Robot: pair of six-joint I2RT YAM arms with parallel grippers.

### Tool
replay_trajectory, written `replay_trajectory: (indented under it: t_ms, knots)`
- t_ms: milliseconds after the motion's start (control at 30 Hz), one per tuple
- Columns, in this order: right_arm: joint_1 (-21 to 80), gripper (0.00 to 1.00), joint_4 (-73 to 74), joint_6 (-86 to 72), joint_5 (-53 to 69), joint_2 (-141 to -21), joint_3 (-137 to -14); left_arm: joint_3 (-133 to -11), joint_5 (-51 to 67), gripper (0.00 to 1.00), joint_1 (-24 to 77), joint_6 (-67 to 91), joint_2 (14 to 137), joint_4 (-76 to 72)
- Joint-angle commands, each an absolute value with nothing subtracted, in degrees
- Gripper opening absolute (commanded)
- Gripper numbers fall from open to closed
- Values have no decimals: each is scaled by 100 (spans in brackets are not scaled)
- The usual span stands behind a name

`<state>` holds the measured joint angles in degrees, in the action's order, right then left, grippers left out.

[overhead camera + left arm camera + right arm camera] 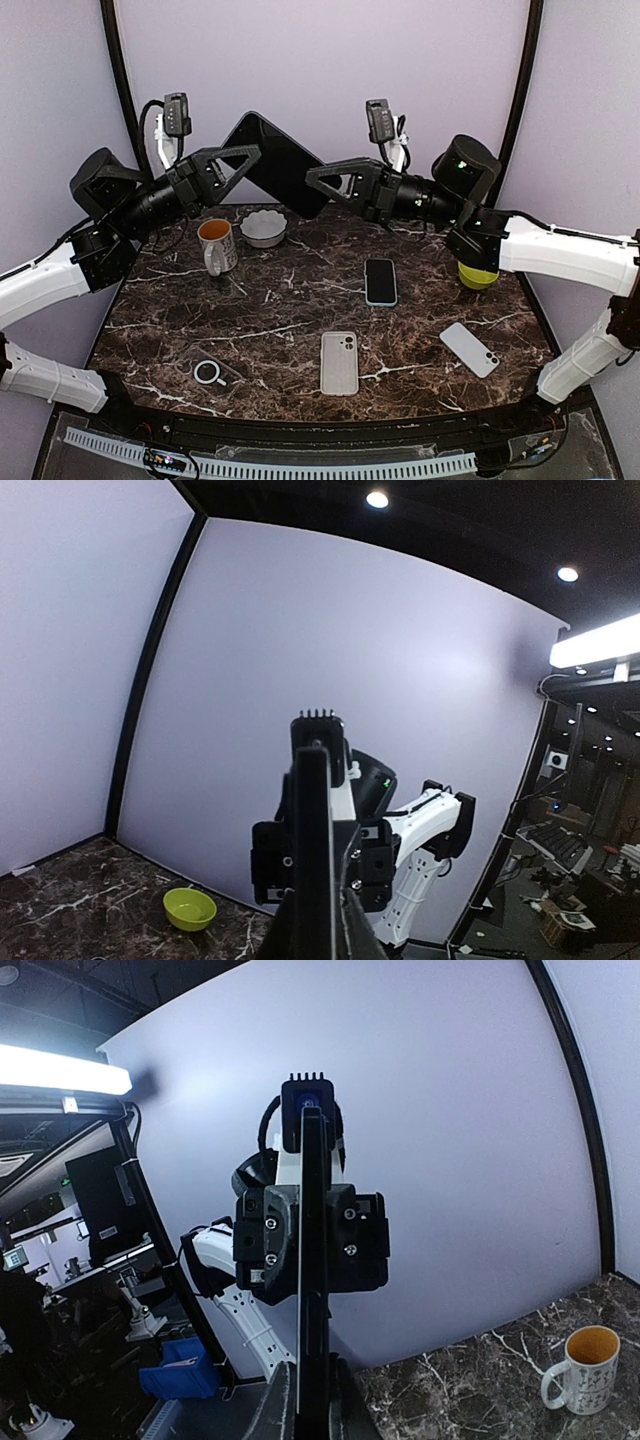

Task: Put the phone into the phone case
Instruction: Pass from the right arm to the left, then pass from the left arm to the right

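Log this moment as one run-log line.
left pincer: shut on black phone | right pincer: shut on black phone | black phone: aloft, tilted | other phone: flat on table, uncased

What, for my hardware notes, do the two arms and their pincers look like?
Both the left arm and right arm have white lower links, black joints and forearms. The left pincer and right pincer are black with open triangular frames. A black camera with cable tops each wrist; a green light marks the right elbow.
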<state>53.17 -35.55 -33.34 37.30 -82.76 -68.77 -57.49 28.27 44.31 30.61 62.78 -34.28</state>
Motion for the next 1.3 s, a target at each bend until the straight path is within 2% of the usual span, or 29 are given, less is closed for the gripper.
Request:
replay_trajectory:
  t_ms: [0, 100, 167, 200, 367, 500, 767, 1000, 1167, 1267]
  knots:
    - [5361, 2, -3507, -3072, 3708, -8197, -7235, -5924, 2814, 0, 4418, 2988, 6232, -3456]
    - [5361, 47, -2254, -2410, 2951, -8107, -7485, -5925, 2535, 0, 4414, 2861, 6178, -3187]
    - [5373, 68, -1267, -1844, 2102, -8029, -7659, -5954, 2146, 0, 4415, 2701, 6114, -2809]
    - [5396, 75, -880, -1533, 1631, -7977, -7720, -5969, 1996, 0, 4418, 2580, 6081, -2491]
    - [5917, 86, -88, 545, -480, -7969, -7727, -6105, 1023, 0, 4417, 2431, 6099, -1664]
    - [6298, 98, -472, 1758, -1103, -8229, -7761, -6172, 908, 0, 4415, 2450, 6190, -1344]
    - [6350, 98, -294, 1841, -903, -9297, -8776, -6175, 760, 0, 4423, 2344, 6162, -1180]
    - [6472, 98, -19, 1881, -1230, -9968, -9535, -6161, 715, 0, 4421, 2251, 6195, -1151]
    - [6552, 87, 217, 1742, -1517, -10181, -9803, -6110, 647, 0, 4427, 2186, 6212, -1155]
    - [6590, 68, 291, 1690, -1696, -10270, -9903, -6105, 673, 0, 4428, 2161, 6233, -1151]
